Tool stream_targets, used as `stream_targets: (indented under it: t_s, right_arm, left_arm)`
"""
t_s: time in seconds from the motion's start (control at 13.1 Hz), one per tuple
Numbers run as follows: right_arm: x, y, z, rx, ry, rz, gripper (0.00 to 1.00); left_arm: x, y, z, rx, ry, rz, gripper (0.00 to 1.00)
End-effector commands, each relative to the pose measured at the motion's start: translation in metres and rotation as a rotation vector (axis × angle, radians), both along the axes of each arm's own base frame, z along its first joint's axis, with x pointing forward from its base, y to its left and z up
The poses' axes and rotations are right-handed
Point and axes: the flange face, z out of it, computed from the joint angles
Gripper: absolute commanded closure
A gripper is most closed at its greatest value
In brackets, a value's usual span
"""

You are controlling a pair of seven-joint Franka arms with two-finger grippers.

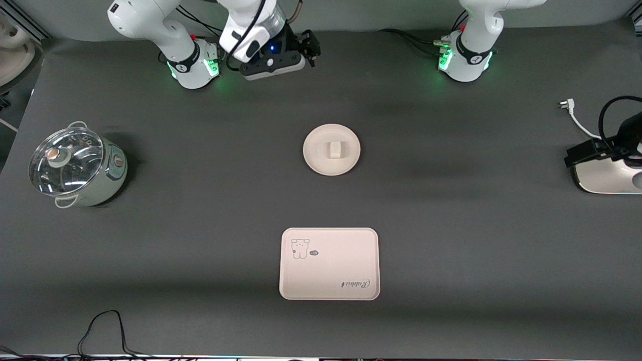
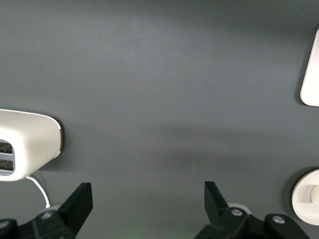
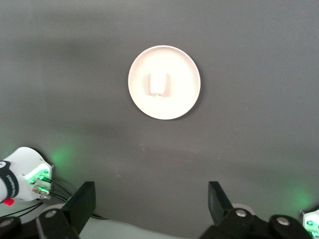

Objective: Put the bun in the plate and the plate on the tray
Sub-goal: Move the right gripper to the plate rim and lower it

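Note:
The round cream plate (image 1: 313,150) sits mid-table, and the small cream-white bun (image 1: 335,149) lies in its middle. The pinkish-beige tray (image 1: 329,263) with the bear drawing lies nearer the front camera than the plate, with nothing on it. My right gripper (image 3: 148,205) hangs open and holds nothing, high over the table near the arms' bases; its wrist view looks down on the plate (image 3: 184,84) and bun (image 3: 158,84). My left gripper (image 2: 148,204) is also open over bare table. The plate's rim (image 2: 301,191) and a tray corner (image 2: 311,74) show at the edge of the left wrist view.
A pale green pot with a glass lid (image 1: 75,168) stands at the right arm's end of the table. A white appliance (image 1: 607,173) with a white cord and plug (image 1: 567,105) sits at the left arm's end. A black cable (image 1: 100,331) loops at the front edge.

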Motion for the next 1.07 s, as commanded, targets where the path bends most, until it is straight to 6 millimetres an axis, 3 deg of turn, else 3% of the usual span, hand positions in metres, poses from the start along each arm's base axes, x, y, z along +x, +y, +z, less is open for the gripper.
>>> stream_targets:
  t_s: [0.0, 0.53, 0.99]
  right_arm:
    - [0.001, -0.009, -0.035, 0.027, 0.007, -0.013, 0.0]
    - [-0.007, -0.024, -0.176, 0.027, -0.091, -0.097, 0.0]
    - [-0.01, -0.005, -0.279, 0.008, -0.173, -0.111, 0.0]
  left_arm:
    - [-0.018, -0.005, 0.004, -0.032, -0.002, -0.019, 0.0]
    - [-0.021, -0.01, 0.011, -0.034, -0.022, -0.05, 0.0]
    - [-0.018, -0.019, -0.002, -0.025, -0.021, -0.067, 0.0]
